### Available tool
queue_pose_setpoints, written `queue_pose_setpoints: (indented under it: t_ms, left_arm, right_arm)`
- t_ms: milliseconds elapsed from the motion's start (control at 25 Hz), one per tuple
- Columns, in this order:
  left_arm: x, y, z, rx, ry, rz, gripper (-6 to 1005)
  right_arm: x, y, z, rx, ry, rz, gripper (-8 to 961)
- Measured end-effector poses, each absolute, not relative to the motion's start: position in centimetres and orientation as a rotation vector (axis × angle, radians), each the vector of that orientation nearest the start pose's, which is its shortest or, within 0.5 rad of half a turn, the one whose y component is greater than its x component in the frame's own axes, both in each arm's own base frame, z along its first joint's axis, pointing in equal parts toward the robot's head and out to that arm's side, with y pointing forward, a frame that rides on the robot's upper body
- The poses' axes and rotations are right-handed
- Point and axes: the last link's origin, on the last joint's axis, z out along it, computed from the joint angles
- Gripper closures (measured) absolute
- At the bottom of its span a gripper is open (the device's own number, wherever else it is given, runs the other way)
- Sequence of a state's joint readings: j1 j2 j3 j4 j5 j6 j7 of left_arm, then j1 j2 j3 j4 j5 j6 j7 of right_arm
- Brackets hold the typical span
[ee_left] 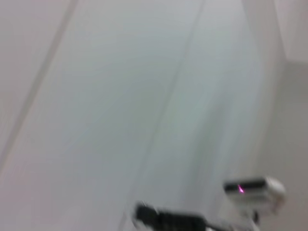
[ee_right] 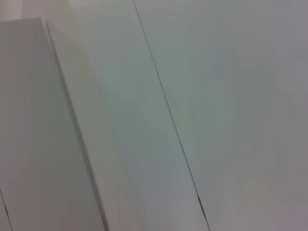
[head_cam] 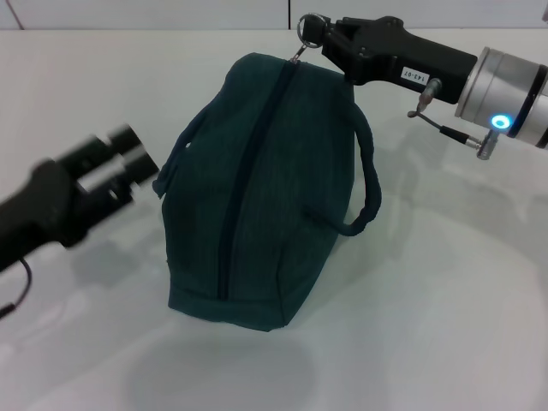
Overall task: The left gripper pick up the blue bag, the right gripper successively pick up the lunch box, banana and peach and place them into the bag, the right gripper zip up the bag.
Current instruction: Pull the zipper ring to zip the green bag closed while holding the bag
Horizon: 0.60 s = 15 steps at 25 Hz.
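blue bag [head_cam: 257, 197]: soft, floppy, zipped | right claw [head_cam: 315, 34] at 12 o'clock pinches ring pull [head_cam: 306, 28]; we'd grab there | left claw [head_cam: 128, 163] at 9 o'clock: grip unclear

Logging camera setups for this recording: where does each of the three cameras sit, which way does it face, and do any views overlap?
Head view: from the robot's head, looking down at the dark teal fabric bag on the white table; left gripper beside the bag, right gripper at the zipper's ring pull.
Left wrist view: faces pale surfaces; a blurred arm part shows.
Right wrist view: only pale panels; no body visible.
Shared: nothing identifiable.
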<state>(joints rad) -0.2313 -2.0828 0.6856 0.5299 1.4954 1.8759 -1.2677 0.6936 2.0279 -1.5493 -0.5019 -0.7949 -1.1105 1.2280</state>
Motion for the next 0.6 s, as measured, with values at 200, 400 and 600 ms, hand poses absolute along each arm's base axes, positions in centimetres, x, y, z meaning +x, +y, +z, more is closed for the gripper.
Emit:
queue_pose_setpoints:
  t_ms: [200,400,600]
  left_arm:
    - [-28.9,25.8,5.1,-2.186,-0.745,-1.470,425]
    - [-27.9,29.0,5.4,-2.216,-0.871,-1.454,214]
    - [-26.5,33.1,4.9,-2.303,-1.073,-1.328,116]
  right_arm:
    - [14.6,39.6,-3.7,-2.477,0.542,1.181,858]
    - [14.9,39.5,-3.6,-2.470,0.534,1.182,856]
    - [15.0,39.5,-3.0,-2.449,0.521,1.215,855]
